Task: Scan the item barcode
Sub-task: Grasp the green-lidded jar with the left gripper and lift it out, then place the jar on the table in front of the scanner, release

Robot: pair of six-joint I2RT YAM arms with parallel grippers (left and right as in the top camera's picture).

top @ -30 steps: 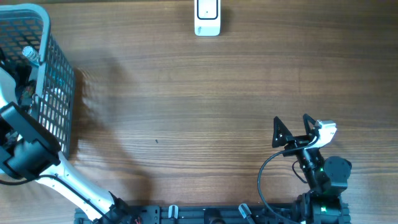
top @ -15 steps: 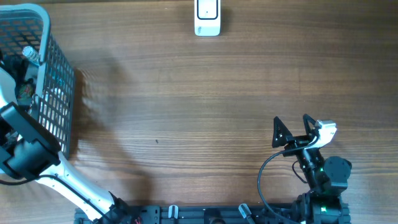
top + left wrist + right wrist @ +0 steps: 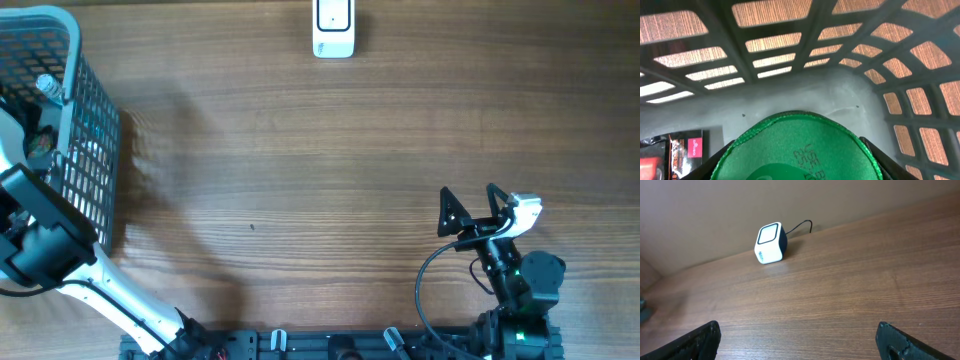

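plenty of bare brown wooden table (image 3: pixel 320 170) between grey plastic mesh basket (image 3: pixel 95 150) at left edge and white box scanner (image 3: pixel 333 28) at far edge. round green item (image 3: pixel 795 145) inside basket, walls close around, between fingers of left gripper (image 3: pixel 795 167), grip impossible to tell. right gripper (image 3: pixel 470 203) spread wide, empty.

So the item (image 3: pixel 795 150) is seen from the top only: a round green lid, slightly domed, with stamped lettering that can't be fully read. It's sat down inside the grey mesh basket (image 3: pixel 95 150) at the left edge of the tabletop (image 3: pixel 300 180), close to a rounded basket corner. The barcode scanner (image 3: pixel 333 28) is parked at the far edge, roughly mid-width. It's a small white box with a dark back, its square window angled upward, and a thin cable (image 3: pixel 802 226) is trailed off behind it.
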